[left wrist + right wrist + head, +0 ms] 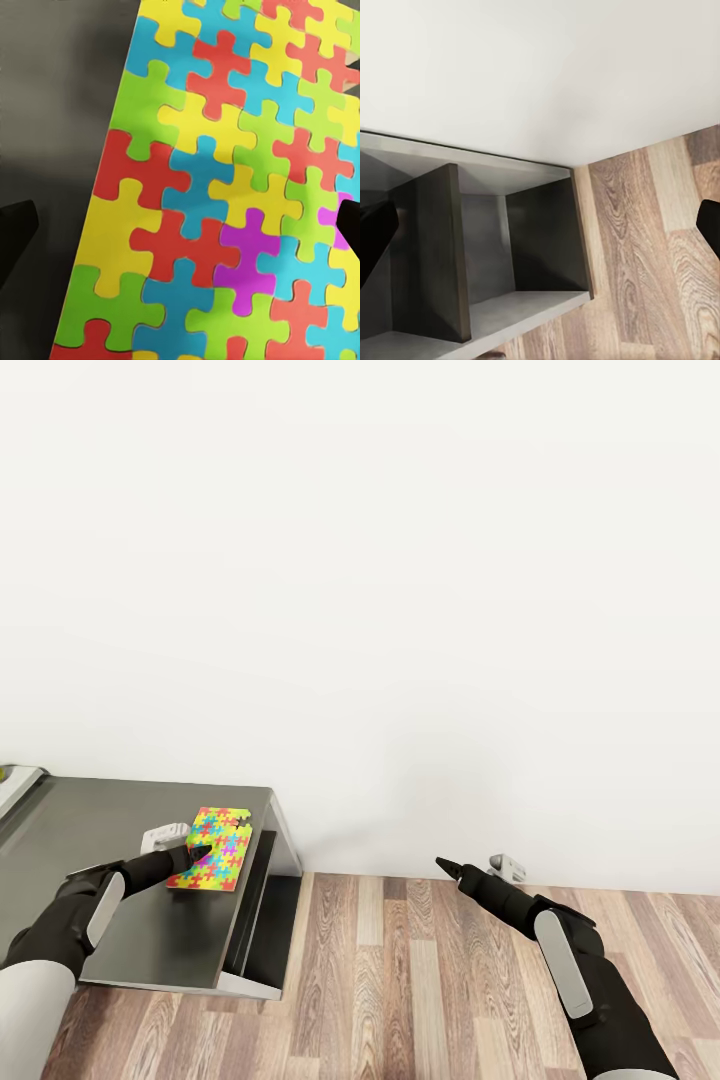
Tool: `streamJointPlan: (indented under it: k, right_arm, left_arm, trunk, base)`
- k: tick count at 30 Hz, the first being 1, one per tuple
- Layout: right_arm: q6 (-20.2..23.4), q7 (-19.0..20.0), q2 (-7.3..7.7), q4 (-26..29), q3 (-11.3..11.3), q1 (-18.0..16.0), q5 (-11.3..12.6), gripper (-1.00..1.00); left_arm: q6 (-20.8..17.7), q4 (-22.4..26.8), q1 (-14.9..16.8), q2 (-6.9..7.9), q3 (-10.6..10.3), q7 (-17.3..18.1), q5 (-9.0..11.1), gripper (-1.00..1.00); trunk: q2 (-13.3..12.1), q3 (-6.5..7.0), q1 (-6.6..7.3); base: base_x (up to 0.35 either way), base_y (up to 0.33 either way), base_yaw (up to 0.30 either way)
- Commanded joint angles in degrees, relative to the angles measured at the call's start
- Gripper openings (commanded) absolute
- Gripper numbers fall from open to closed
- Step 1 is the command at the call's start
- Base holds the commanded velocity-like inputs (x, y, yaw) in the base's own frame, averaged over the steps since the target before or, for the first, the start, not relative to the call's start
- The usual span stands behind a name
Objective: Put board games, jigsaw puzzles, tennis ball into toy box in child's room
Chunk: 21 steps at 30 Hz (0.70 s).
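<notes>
a plain white wall (400, 560) takes up most of what i see ahead, and a wood plank floor (420, 980) runs along its foot to the right. at the near left stands the table (90, 830), a dark grey top with a paler edge and open shelves (487, 247) under its right end; my right wrist camera looks into those compartments, split by a dark upright panel.

the jigsaw puzzle (212, 847) lies flat on the table near its right edge, a bright sheet of red, yellow, green, blue and a few purple pieces. its far edge is notched where pieces stick out.

my left gripper (195, 852) is down at the near left side of the puzzle, its dark tip over the sheet's edge. in the left wrist view the puzzle (225, 187) lies just below, and my two fingers show as dark tips at either side, one (16, 229) over the bare table, the other (349, 225) over the coloured pieces. they stand wide apart and grip nothing; whether a tip touches the sheet i cannot tell.

my right gripper (447, 867) hangs over the floor, well right of the table, pointing toward it. its fingertips (375, 236) sit at the far edges of the right wrist view, spread wide, with nothing between them.
</notes>
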State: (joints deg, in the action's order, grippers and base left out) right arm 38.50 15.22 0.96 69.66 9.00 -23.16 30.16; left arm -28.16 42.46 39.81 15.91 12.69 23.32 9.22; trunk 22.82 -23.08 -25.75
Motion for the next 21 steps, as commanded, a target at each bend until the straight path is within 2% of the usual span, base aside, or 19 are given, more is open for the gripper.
streamJointPlan:
  k: [1,21]
  right_arm:
    - [0.34,0.22,-0.01,0.04,0.12,-0.04,0.02,1.0]
    - [0.34,0.17,-0.01,0.04,0.13,-0.04,-0.09,1.0]
  left_arm:
    - [-0.48,0.03,0.03,-0.01,0.14,0.14,0.36,1.0]
    - [-0.64,-0.08,0.03,0.0,0.03,0.23,0.28,1.0]
  trunk:
    - [0.1,-0.09,-0.03]
    - [0.1,-0.09,-0.03]
  base:
    - [0.0,0.0,0.0]
    - [0.0,0.0,0.0]
